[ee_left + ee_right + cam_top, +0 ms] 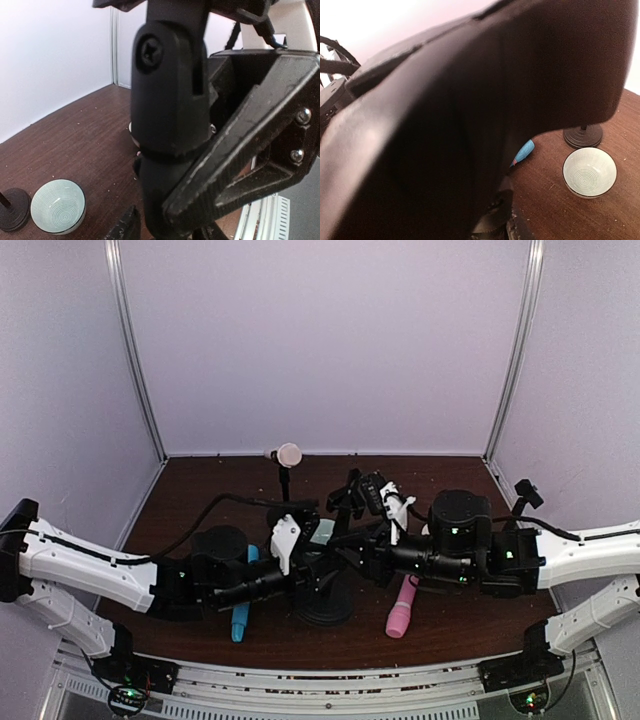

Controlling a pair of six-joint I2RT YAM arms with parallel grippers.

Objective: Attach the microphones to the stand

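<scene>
The brown desk (200, 490) carries everything. The left arm (90, 565) and the right arm (590, 555) reach inward from the two sides and meet over its middle. Between them stands the black stand (322, 608) on a round base.

The left hand (300, 560) is at the stand's upper part. In its wrist view a jointed black piece with a screw fills the space next to one finger (250, 150), but I cannot tell whether the fingers are pinching it. The right hand (362, 552) is pressed together. Its own camera is blocked by a dark shape, so it perhaps grips the stand, but the view is too poor to say.

A pale ribbed bowl (57, 206) sits on the desk near the foot of a thin post (284, 480) at the back. The cream microphone (288, 454) sits at the top of this post. The pink microphone (401, 608) lies flat on the desk under the right arm. The blue microphone (241, 610) lies flat beside the left arm.
</scene>
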